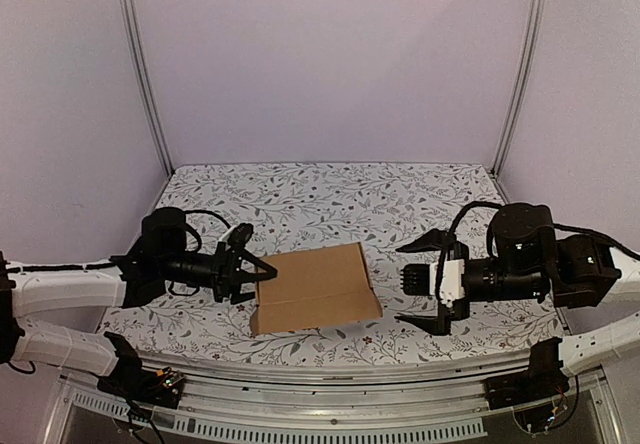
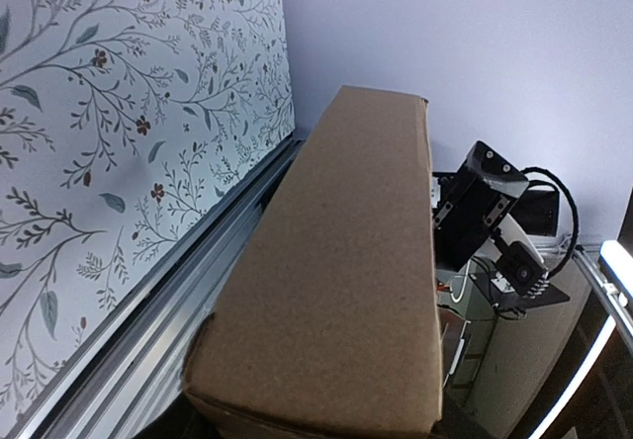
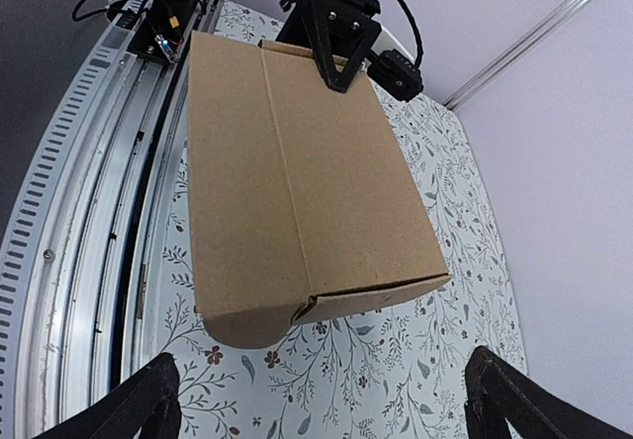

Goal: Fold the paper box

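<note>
Two arms are facing across the paper box (image 1: 315,289), which is held up over the near side of the floral table (image 1: 330,194). Left gripper (image 1: 252,272) is clamping the box's left end. Right gripper (image 1: 413,284) is gaping wide, empty, just off its right end.

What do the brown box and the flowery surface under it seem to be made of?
The paper box looks like plain brown cardboard, matte and unprinted: a fibrous, speckled surface and pressed fold lines. The table cover looks like a smooth printed sheet, pale with grey leaf-and-flower sprigs; whether cloth, paper or vinyl, I cannot tell.
</note>
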`<action>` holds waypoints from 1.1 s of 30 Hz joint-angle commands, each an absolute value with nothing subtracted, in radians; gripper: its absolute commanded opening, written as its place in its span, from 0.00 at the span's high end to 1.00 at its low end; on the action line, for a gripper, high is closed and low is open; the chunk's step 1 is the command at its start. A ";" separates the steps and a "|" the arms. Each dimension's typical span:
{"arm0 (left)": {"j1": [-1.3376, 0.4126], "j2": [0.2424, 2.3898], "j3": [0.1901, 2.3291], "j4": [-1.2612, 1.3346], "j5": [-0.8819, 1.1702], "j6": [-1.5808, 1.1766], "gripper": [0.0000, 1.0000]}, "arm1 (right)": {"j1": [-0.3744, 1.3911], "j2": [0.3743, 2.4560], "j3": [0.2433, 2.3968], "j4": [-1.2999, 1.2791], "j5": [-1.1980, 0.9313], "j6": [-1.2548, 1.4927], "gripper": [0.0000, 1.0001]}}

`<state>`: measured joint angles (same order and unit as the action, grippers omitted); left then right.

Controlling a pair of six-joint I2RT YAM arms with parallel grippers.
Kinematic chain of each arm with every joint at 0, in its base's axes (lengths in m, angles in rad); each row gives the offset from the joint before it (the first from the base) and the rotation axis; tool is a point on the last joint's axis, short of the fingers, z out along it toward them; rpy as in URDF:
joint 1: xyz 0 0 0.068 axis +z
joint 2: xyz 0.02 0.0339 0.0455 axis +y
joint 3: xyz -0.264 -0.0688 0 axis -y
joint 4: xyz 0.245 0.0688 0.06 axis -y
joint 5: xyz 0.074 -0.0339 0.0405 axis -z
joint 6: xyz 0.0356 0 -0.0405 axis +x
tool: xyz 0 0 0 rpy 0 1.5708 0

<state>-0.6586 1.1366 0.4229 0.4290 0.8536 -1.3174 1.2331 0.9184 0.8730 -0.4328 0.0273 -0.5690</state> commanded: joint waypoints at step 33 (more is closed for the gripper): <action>-0.613 0.953 0.470 0.120 1.149 -1.039 0.53 | 1.727 1.242 0.597 0.536 0.748 -1.763 0.01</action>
<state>-0.6231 0.9554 0.4873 0.0628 1.1160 -1.0374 1.7039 1.1980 0.5964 0.3779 0.7078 -1.6474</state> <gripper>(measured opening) 0.502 0.988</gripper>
